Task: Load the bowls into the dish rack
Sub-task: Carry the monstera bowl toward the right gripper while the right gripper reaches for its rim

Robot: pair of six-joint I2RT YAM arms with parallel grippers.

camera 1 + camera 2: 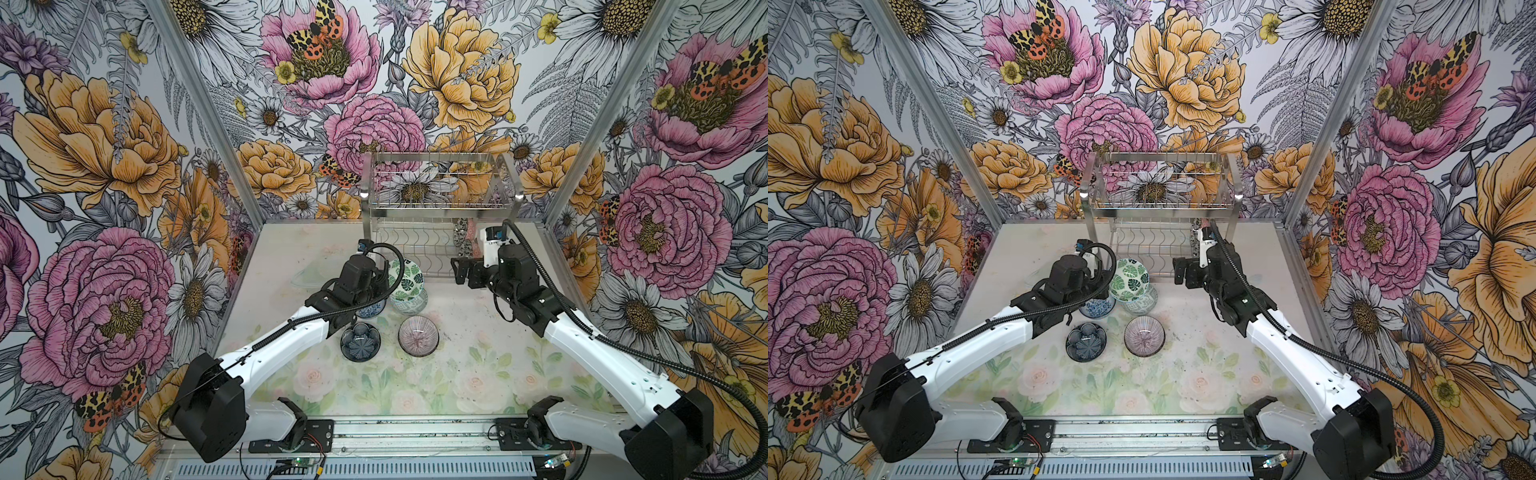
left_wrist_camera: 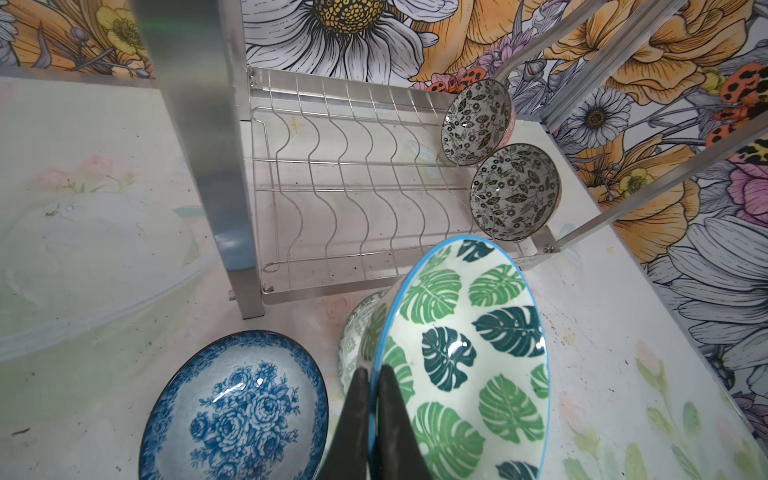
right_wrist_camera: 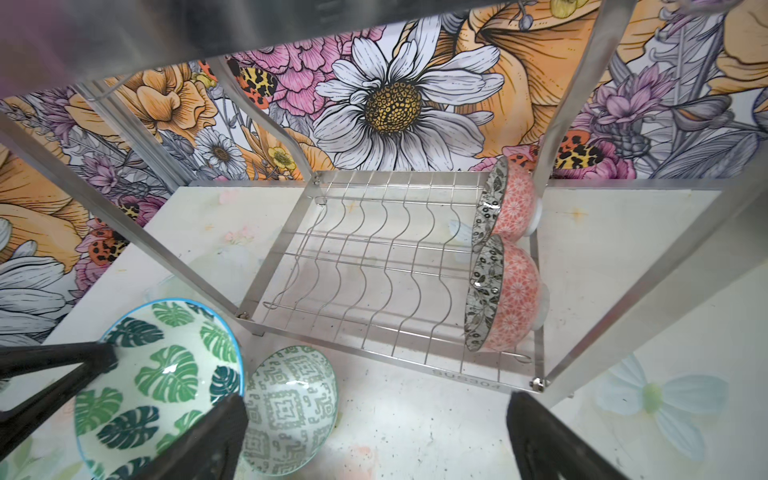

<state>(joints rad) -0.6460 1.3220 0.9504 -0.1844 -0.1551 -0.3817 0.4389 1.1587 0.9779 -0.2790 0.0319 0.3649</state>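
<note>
We start with the rack (image 1: 440, 206), which stands at the upper centre of both top views against the back wall. Its top basket is bare, and its lower tier of wavy dividers faces the arms so that bowls can be slid in from the front. The table (image 1: 415, 386) fills the lower middle. The loose bowls cluster at the centre of it, just in front of the rack and within reach of either arm. Two floral bowls (image 2: 476, 122) (image 2: 515, 191) stand on edge at the right end of the lower tier, each leaning in a divider slot; we judge them loaded, with the slots to their left free. The leaf bowl (image 2: 465, 357) sits at centre frame in the top views, tipped onto its edge and facing right, likely to match the dividers. It is over the grey-green bowl (image 3: 291, 409), and we cannot tell whether the two touch. On the table lie the blue bowl (image 2: 237, 407), the striped bowl (image 1: 419, 336) and the dark bowl (image 1: 360, 341), all mouth up. The left gripper (image 2: 373, 376) is clamped on the leaf bowl's rim, one finger inside and one outside, which lets it carry the bowl edge-on. The right gripper (image 3: 374, 401) is spread wide and holds nothing, hovering by the rack's front right.
</note>
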